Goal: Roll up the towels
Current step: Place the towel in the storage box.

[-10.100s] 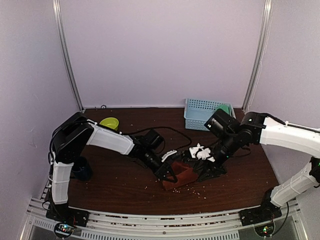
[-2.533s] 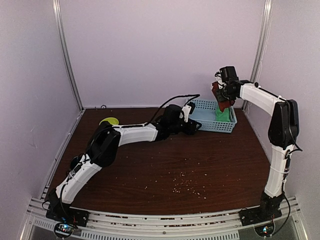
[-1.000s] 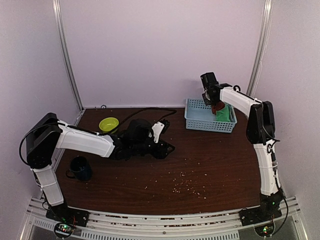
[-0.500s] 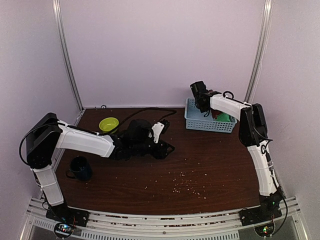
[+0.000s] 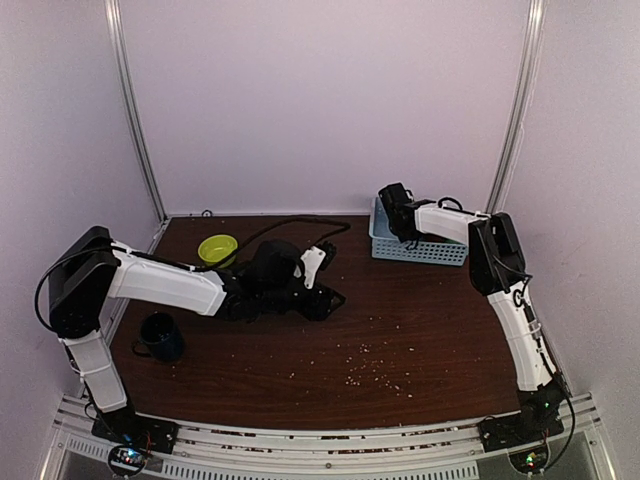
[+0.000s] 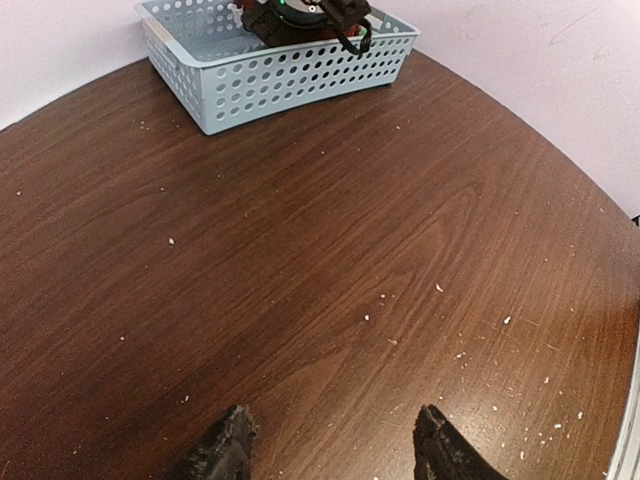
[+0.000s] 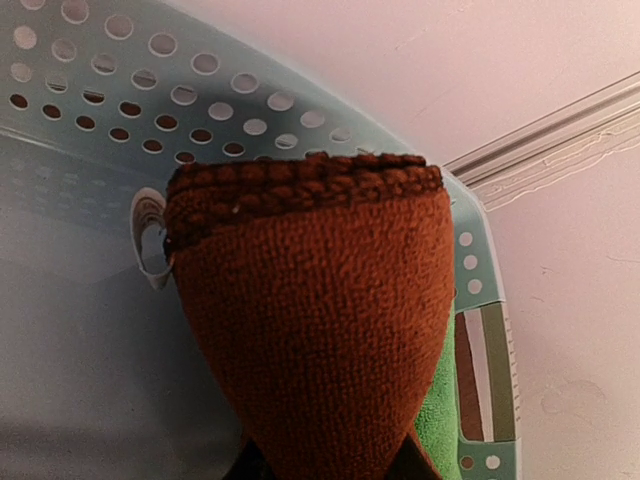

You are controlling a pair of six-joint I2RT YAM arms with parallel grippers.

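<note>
Task status: judged near completion. The rust towel [image 7: 310, 330] is inside the light-blue basket [image 6: 280, 85] at the far right of the desk [image 6: 300, 250], and it reads as a compact, rolled bundle. The right pincer [image 7: 328, 466] is clenched on its near end, with only dark finger edges showing at either side. The green towel [image 7: 438, 405] is also in the basket, just beside the rust one and against the side wall; only a sliver shows, so I cannot tell whether it is rolled. The left pincer [image 6: 330, 455] is released and carries nothing, hovering low over bare desk well apart from the basket. No towel lies on the desk. Outstanding, in my judgement: letting go of the rust towel and withdrawing the right arm. Orientation: in the right wrist view the rust towel's long axis runs straight out from the pincer. It widens away from the grip, and its broad, ridged end points at the basket's perforated far wall and stands close to it.
</note>
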